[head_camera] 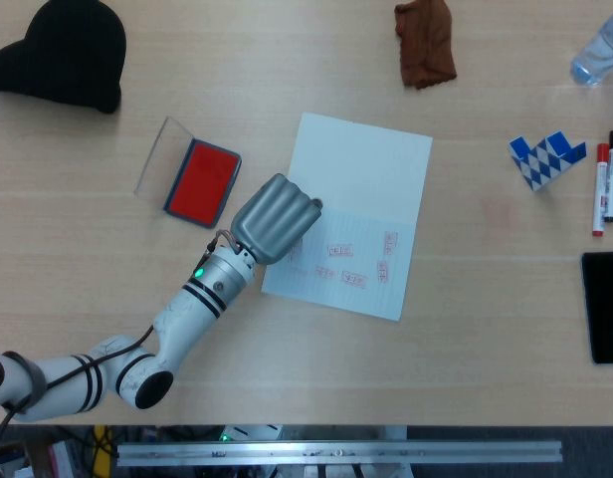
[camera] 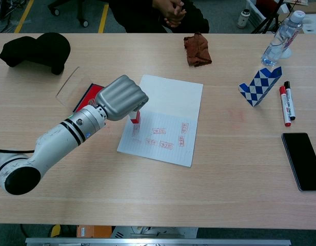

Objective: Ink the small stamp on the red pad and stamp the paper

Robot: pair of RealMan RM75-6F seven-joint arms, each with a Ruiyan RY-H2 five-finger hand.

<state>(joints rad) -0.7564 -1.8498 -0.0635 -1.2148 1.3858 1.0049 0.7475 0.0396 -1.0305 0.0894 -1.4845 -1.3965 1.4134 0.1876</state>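
While fingers curl shut, left hand [camera: 122,97] grips stamp [camera: 135,117] over paper [camera: 171,97]; pad [head_camera: 201,181] lies just beside hand, to its left, on counter [camera: 224,169].

Seen from above, the left hand [head_camera: 275,218] sits fisted over the left edge of the paper [head_camera: 354,214], whose lower half bears several red stamp marks [head_camera: 354,261], while the open red pad [head_camera: 202,181] lies just beside it.
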